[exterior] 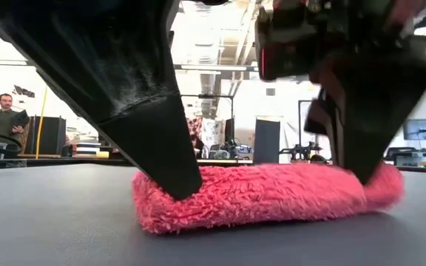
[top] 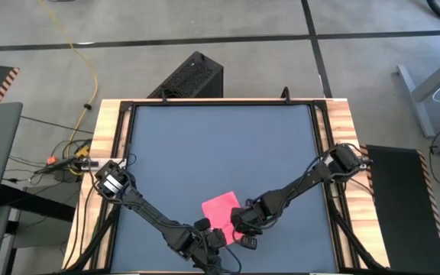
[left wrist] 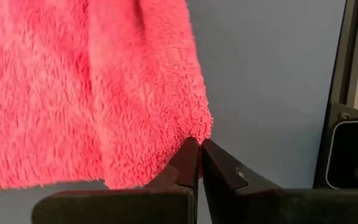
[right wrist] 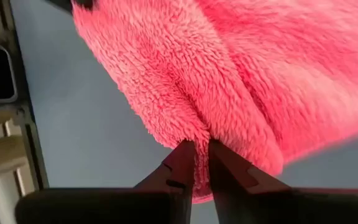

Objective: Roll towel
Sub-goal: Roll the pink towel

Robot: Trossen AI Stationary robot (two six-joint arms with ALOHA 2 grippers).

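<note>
At the mat's [top: 220, 145] near edge, the left gripper [left wrist: 197, 146], fingers closed, pinches one corner of the pink towel [top: 221, 208] while the right gripper [right wrist: 201, 152], narrowly parted, nips the other; rolling looks begun, needing even forward turning next

the high view looks straight down on the whole table [top: 220, 145]. the low view sits at mat level, very near the towel [exterior: 265, 196]. both wrist views look close along their fingers at that same towel.

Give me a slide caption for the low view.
Both arms press down on a folded pink towel lying on the grey mat, lab behind.
</note>
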